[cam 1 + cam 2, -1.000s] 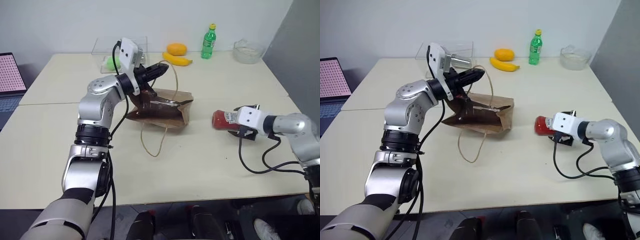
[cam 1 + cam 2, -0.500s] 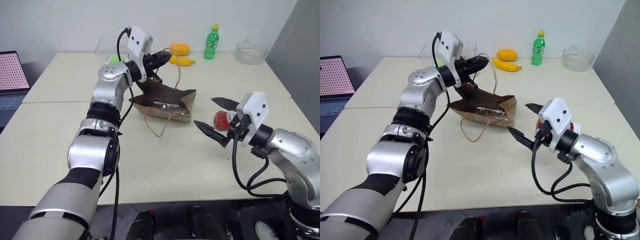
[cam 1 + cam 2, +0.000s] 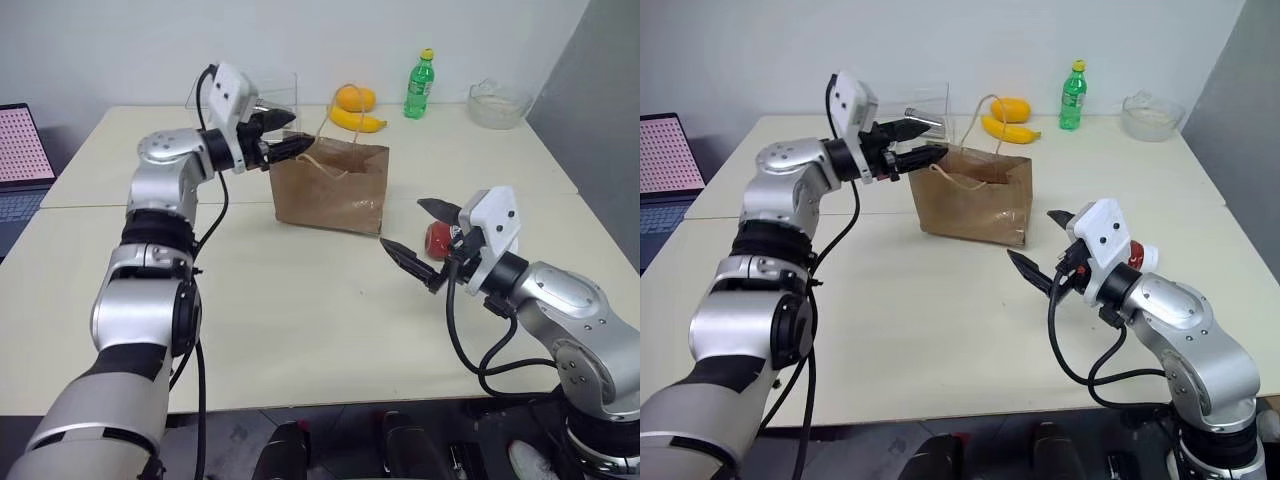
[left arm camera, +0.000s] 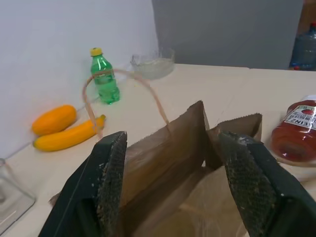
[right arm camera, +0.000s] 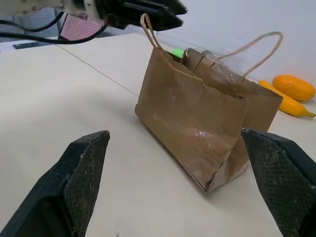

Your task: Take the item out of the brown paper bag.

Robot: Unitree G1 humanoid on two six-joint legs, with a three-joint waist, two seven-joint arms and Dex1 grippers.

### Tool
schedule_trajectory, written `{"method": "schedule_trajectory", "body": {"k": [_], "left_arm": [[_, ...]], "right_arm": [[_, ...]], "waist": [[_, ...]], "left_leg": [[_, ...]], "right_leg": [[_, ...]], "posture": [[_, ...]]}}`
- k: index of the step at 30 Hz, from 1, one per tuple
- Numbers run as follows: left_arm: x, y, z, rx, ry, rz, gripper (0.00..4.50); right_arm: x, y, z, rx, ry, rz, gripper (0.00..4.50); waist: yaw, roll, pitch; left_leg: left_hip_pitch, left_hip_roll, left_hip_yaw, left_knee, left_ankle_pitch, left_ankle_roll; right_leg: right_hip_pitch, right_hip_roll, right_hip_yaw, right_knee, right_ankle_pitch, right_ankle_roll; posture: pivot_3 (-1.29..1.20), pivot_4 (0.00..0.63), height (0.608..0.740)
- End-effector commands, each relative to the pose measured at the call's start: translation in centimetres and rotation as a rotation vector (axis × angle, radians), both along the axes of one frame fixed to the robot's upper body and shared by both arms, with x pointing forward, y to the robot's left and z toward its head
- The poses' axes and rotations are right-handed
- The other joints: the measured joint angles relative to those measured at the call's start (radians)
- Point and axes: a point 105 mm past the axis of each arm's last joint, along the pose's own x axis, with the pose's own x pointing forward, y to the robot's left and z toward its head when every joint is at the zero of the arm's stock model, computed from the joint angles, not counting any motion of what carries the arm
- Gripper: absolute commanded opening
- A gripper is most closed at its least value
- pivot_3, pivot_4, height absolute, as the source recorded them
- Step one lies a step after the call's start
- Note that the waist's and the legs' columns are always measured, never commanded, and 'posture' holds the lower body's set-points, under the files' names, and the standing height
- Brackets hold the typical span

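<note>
The brown paper bag (image 3: 335, 190) stands upright mid-table, mouth up, with its loop handles raised. My left gripper (image 3: 290, 135) is open at the bag's upper left rim; in the left wrist view its fingers (image 4: 111, 182) stand on either side of the rim without touching it. The item (image 3: 436, 238), red and glossy with a white label, lies on the table to the right of the bag and outside it. My right gripper (image 3: 405, 225) is open just in front of the item, pointing at the bag's right side, with nothing between its fingers.
At the back of the table are an orange fruit (image 3: 352, 97), a banana (image 3: 357, 121), a green bottle (image 3: 417, 85), a glass bowl (image 3: 495, 103) and a clear container (image 3: 270, 95). A laptop (image 3: 20, 145) sits at the far left.
The bag went from lying on its side to standing upright. My left gripper opened and let go of the bag's handle. My right gripper rose away from the red item toward the bag.
</note>
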Motion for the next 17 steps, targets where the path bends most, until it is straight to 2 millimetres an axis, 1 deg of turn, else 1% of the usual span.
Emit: {"method": "schedule_trajectory", "body": {"k": [1,2,4,5,7,10,12,14,15,17], "left_arm": [[-1.1,1.7,2.4,-0.081,-0.147,0.14,3.08],[-1.2,2.3,1.9,-0.082,-0.167,0.21,3.08],[-2.3,3.6,0.6,-0.127,-0.221,0.363,3.08],[-3.1,4.1,0.2,-0.184,-0.236,0.411,3.08],[-5.0,4.4,-1.4,-0.223,-0.232,0.476,3.08],[-7.7,4.6,-4.4,-0.203,-0.215,0.554,3.08],[-9.0,5.2,-7.0,-0.183,-0.17,0.627,3.08],[-9.7,5.9,-9.3,-0.174,-0.124,0.686,3.08],[-9.8,6.2,-10.2,-0.169,-0.106,0.706,3.08],[-10.0,6.4,-11.0,-0.165,-0.097,0.719,3.08]], "right_arm": [[0.1,-0.5,1.3,0.033,-0.134,-0.064,4.5],[0.1,-0.5,1.0,0.042,-0.14,-0.076,4.5],[0.1,-0.8,0.7,0.107,-0.183,-0.121,4.5],[0.0,-1.2,0.9,0.138,-0.242,-0.162,4.5],[-0.1,-1.9,0.7,0.188,-0.272,-0.204,4.5],[-0.1,-2.7,-0.4,0.193,-0.28,-0.233,4.5],[0.1,-3.8,-1.3,0.201,-0.281,-0.284,4.5],[0.3,-4.7,-2.2,0.209,-0.268,-0.323,4.5],[0.4,-4.9,-2.5,0.206,-0.265,-0.331,4.5],[0.4,-5.0,-2.8,0.201,-0.263,-0.338,4.5]], "waist": [[0.001,0.0,0.0],[0.001,0.0,0.0],[0.001,0.0,-0.001],[0.001,0.0,-0.001],[0.004,0.0,-0.001],[0.007,0.0,-0.001],[0.01,0.0,-0.002],[0.013,0.0,-0.002],[0.014,0.0,-0.002],[0.014,0.0,-0.002]], "left_leg": [[0.0,0.0,0.0,0.0,0.0,0.0],[0.0,0.0,0.0,0.0,0.0,0.0],[0.001,0.001,0.0,-0.001,0.0,0.0],[0.001,0.001,0.0,-0.001,0.0,0.0],[0.001,0.001,0.0,-0.001,0.0,0.0],[0.001,0.001,0.001,0.0,0.0,0.0],[0.001,0.001,0.001,0.0,0.0,0.0],[0.003,0.001,0.001,0.0,0.0,0.0],[0.003,0.001,0.001,0.0,0.0,0.0],[0.003,0.001,0.001,0.0,0.0,0.0]], "right_leg": [[0.0,0.0,0.0,0.0,0.0,0.0],[0.0,0.0,0.0,0.0,0.0,0.0],[0.0,0.0,0.001,0.0,0.0,0.0],[0.0,0.0,0.001,0.0,0.0,0.0],[0.0,0.0,0.002,0.0,0.0,0.0],[0.0,-0.001,0.002,0.0,0.0,0.0],[0.001,0.0,0.002,0.0,0.0,0.0],[0.002,0.0,0.002,0.0,0.0,0.0],[0.002,0.0,0.002,0.0,0.0,0.0],[0.003,0.0,0.002,0.0,0.0,0.0]], "posture": [[0.0,0.15,0.74],[0.0,0.15,0.74],[0.0,0.15,0.74],[0.0,0.15,0.74],[0.0,0.15,0.74],[0.0,0.15,0.74],[0.0,0.15,0.74],[0.0,0.15,0.74],[0.0,0.15,0.74],[0.0,0.15,0.74]]}}
